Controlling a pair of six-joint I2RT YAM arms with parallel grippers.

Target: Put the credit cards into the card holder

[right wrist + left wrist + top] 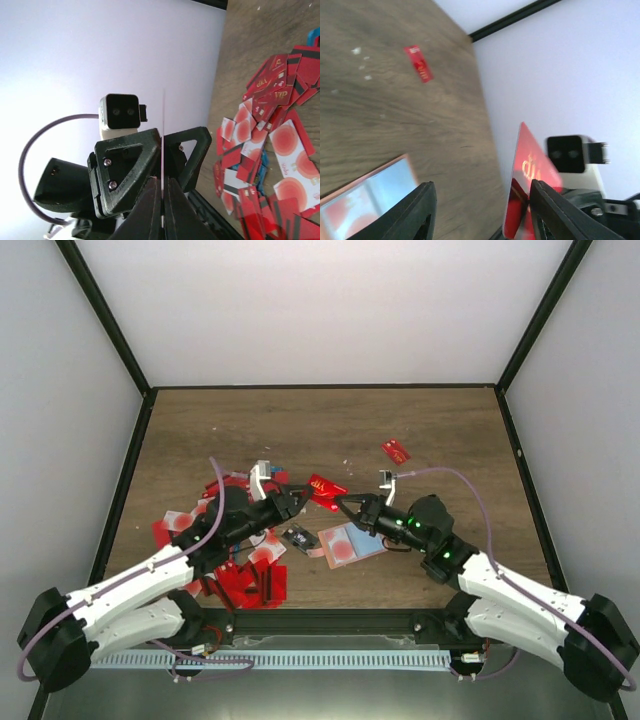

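Your right jaws clamp one red credit card [326,486] raised near the open card holder [350,543], and your left jaws stand open around it, seemingly a handover to re-grip for slotting.

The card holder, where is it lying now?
In the top view, the card holder lies open on the table, just robot-side of the right gripper, right of the credit cards pile.

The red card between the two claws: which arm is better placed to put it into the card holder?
Right. The right claw is shut on the red card, and the open card holder lies just below it. The left claw stands open, not gripping the card.
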